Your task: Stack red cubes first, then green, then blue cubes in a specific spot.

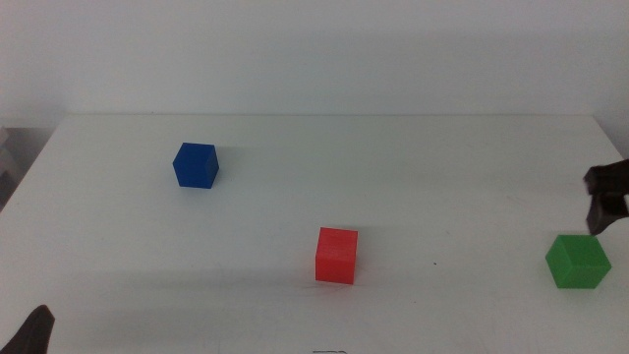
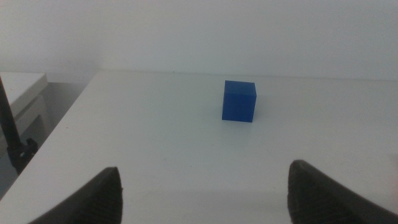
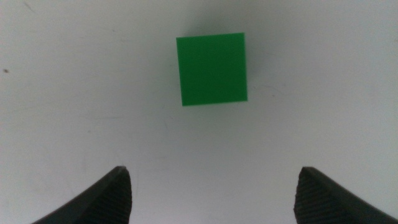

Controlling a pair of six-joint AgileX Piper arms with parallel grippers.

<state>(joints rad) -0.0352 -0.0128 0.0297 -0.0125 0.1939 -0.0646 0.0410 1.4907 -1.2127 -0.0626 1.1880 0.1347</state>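
The red cube [image 1: 336,255] sits on the white table in the middle, toward the front. The blue cube [image 1: 196,165] stands at the back left; the left wrist view shows the blue cube [image 2: 239,101] well ahead of my left gripper [image 2: 202,190], which is open and waits at the front left corner [image 1: 34,332]. The green cube [image 1: 578,262] lies at the right edge. My right gripper [image 1: 607,200] hovers just behind and above it, open, and looks straight down on the green cube [image 3: 212,68] beyond its jaws [image 3: 211,193]. The specific spot is unmarked.
The white table [image 1: 413,167] ends at a pale wall at the back. A low white shelf [image 2: 22,93] and a dark cable [image 2: 12,137] stand off the table's left edge.
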